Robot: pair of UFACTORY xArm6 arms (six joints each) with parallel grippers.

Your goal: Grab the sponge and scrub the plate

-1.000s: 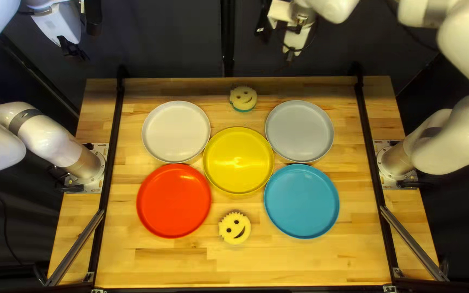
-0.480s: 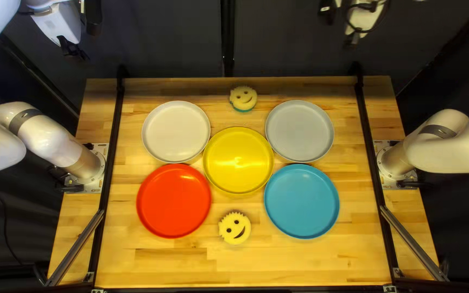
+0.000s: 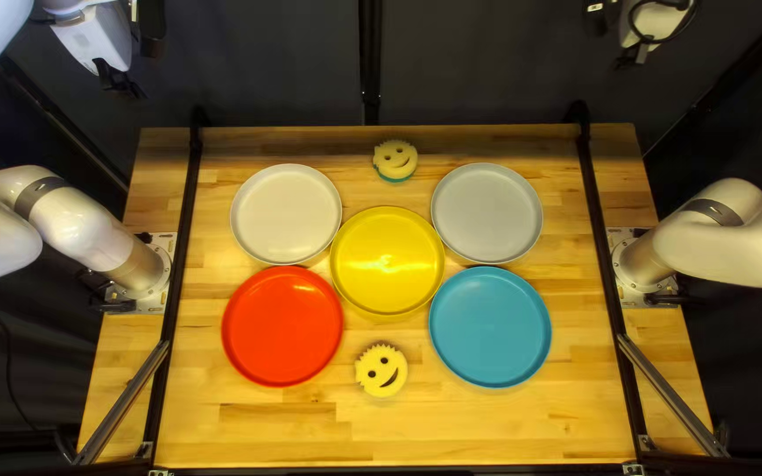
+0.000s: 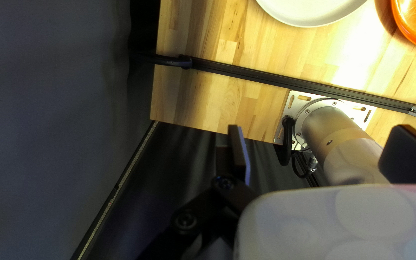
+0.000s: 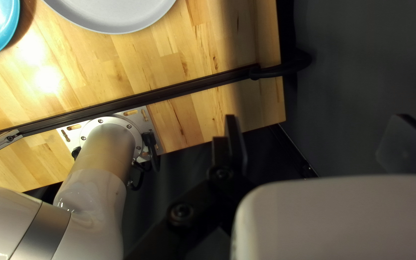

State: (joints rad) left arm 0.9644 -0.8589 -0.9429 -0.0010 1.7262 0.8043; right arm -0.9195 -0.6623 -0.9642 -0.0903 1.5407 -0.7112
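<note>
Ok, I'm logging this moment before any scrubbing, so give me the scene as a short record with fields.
far plates: white plate at the top left view's left, gray plate at its right
middle plate: yellow plate
near plates: red plate at left, blue plate at right
far sponge: smiling face, teal underside
near sponge: smiling face, yellow
left gripper: open, empty
right gripper: open, empty
scrubbing: not under way; both sponges off the plates

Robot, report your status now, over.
Left tool open, right tool open. Near sponge, far sponge on table, untouched. Nothing covers either sponge.
</note>
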